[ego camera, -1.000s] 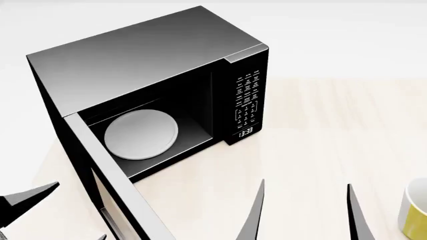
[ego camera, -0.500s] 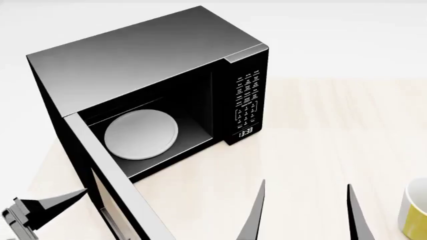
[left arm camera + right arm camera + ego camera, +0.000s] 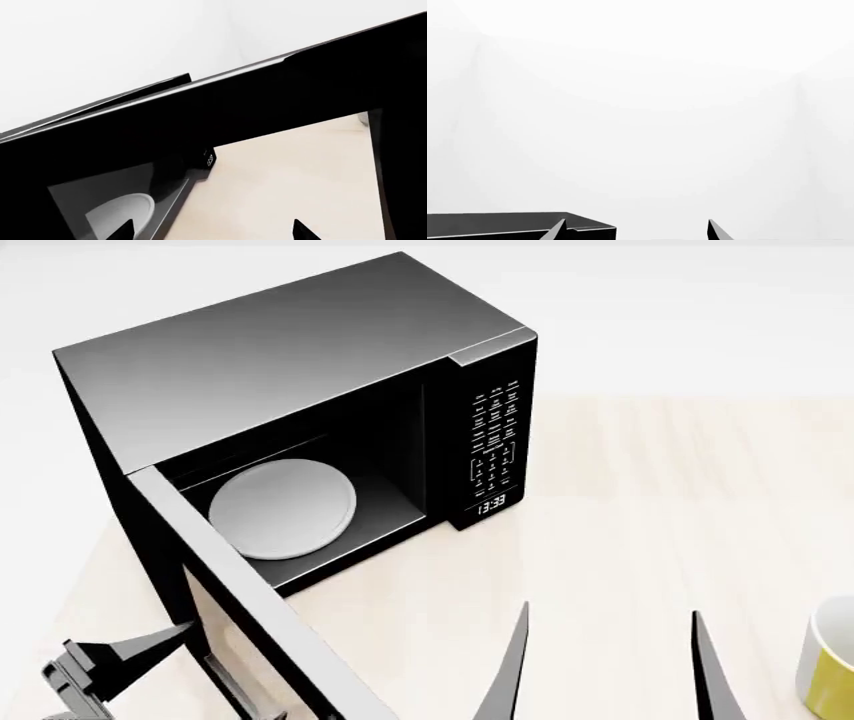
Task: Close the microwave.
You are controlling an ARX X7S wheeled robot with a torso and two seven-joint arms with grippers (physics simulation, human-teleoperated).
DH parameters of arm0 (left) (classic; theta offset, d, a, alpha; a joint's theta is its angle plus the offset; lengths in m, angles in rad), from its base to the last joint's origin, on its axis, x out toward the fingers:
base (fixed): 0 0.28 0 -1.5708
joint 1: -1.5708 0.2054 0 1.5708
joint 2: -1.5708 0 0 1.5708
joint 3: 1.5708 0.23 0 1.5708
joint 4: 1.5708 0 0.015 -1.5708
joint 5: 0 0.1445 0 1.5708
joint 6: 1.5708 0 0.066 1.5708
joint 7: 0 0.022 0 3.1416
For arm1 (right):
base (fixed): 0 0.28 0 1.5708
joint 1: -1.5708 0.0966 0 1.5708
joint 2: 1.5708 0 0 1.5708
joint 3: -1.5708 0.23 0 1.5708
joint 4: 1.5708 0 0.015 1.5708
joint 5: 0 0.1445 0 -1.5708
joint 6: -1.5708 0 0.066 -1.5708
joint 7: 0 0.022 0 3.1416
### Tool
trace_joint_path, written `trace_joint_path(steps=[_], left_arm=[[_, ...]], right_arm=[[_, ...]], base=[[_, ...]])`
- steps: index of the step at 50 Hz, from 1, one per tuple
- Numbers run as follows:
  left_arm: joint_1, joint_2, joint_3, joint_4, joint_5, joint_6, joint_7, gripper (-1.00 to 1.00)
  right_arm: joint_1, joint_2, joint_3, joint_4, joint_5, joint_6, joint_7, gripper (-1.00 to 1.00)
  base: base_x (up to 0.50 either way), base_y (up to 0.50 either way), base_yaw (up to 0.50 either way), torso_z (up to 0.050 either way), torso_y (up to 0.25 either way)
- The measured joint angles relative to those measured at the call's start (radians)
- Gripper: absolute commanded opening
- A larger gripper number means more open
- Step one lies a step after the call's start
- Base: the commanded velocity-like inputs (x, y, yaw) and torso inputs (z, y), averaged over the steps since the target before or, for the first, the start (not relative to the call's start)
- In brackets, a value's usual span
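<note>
The black microwave [image 3: 294, 340] stands on the table with its door [image 3: 227, 580] swung open toward me. The white turntable plate [image 3: 280, 510] shows inside, with the keypad [image 3: 494, 430] and clock display [image 3: 490, 505] to its right. My left gripper [image 3: 120, 655] is at the door's outer face, low at the left, and is open. In the left wrist view the left gripper [image 3: 212, 231] looks through the door [image 3: 267, 95] window at the plate [image 3: 123, 215]. My right gripper [image 3: 607, 665] is open and empty in front of the microwave; its wrist view [image 3: 635, 231] shows the microwave's top [image 3: 507, 225].
A yellow and white mug [image 3: 830, 660] stands at the right edge on the light wooden table [image 3: 641, 500]. A plain white wall lies behind.
My left gripper has moved right up to the door's outer face. The door has swung slightly toward shutting. The right arm has barely moved.
</note>
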Motion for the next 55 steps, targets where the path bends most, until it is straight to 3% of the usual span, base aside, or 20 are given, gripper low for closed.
trace_joint_path(steps=[55], left_arm=[[-0.117, 0.125, 0.027, -0.195, 0.064, 0.079, -0.074, 1.00]], right_arm=[[0.007, 0.020, -0.015, 0.005, 0.014, 0.006, 0.021, 1.00]], base=[[0.00, 0.00, 0.00, 0.000, 0.000]])
